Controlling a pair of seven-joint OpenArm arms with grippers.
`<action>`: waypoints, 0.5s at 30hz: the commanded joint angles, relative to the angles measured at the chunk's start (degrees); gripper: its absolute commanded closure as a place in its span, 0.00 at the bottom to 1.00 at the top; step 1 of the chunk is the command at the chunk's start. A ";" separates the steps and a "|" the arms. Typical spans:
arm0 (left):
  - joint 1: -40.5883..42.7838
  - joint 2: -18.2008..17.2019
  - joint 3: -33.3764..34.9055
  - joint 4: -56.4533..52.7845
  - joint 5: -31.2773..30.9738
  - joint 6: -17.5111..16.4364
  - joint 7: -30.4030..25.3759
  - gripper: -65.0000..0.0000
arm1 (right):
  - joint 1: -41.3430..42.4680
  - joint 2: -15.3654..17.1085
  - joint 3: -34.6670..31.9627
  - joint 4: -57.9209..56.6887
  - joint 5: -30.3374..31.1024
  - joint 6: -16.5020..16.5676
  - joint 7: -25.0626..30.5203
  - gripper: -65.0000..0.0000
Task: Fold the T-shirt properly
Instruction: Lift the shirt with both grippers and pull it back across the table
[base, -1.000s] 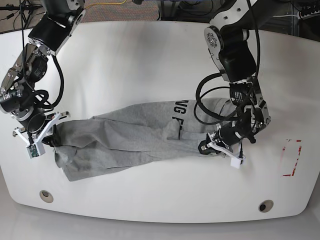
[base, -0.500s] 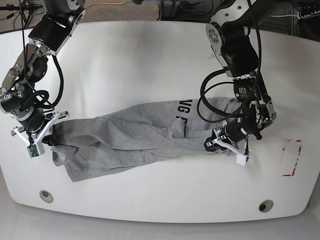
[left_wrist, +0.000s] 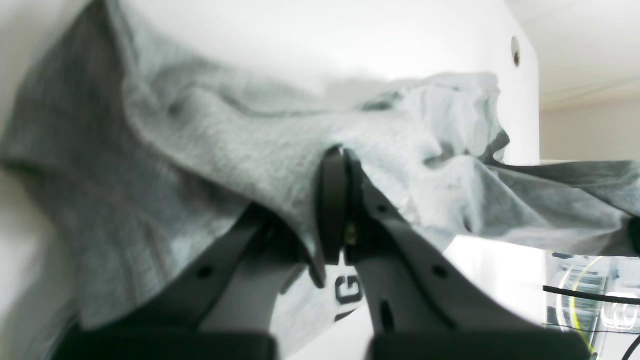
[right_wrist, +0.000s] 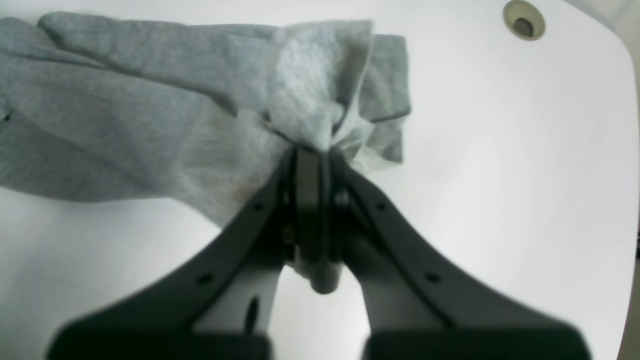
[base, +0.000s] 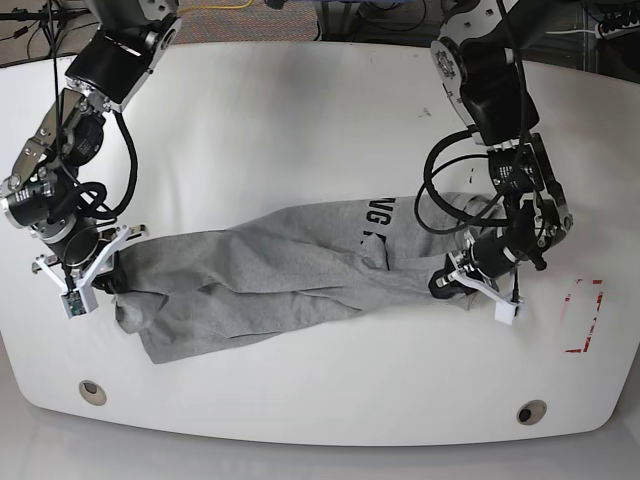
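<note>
The heather-grey T-shirt (base: 270, 270) hangs bunched in a long band above the white table (base: 300, 130), with dark lettering (base: 365, 215) showing near its right end. My left gripper (base: 445, 283) is at that right end, shut on a fold of the T-shirt (left_wrist: 225, 145). In the left wrist view the left gripper (left_wrist: 336, 155) pinches the cloth, and a printed letter (left_wrist: 348, 290) shows below it. My right gripper (base: 108, 280) is shut on the shirt's left end. In the right wrist view the right gripper (right_wrist: 312, 152) clamps a crumpled corner of the T-shirt (right_wrist: 125, 115).
Two round holes (base: 92, 391) (base: 531, 411) sit near the table's front edge; one hole (right_wrist: 522, 22) shows in the right wrist view. A red tape rectangle (base: 585, 315) marks the table at the right. Cables hang from both arms.
My left gripper has shifted to the right, still shut, and pulled the T-shirt that way above the table. Its right end now is nearer the red tape.
</note>
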 joint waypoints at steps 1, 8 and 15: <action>-3.56 -2.48 0.39 3.21 -3.23 -0.49 -0.75 1.00 | 3.24 0.95 -1.20 0.66 0.46 -0.10 3.74 0.97; -8.48 -6.08 2.94 3.48 -6.92 -0.57 4.08 1.00 | 8.78 0.95 -3.05 -3.12 -2.97 -0.10 4.44 0.97; -13.75 -8.28 2.85 5.32 -9.29 -0.66 7.42 1.00 | 16.43 1.13 -4.54 -7.34 -3.85 -0.10 4.44 0.97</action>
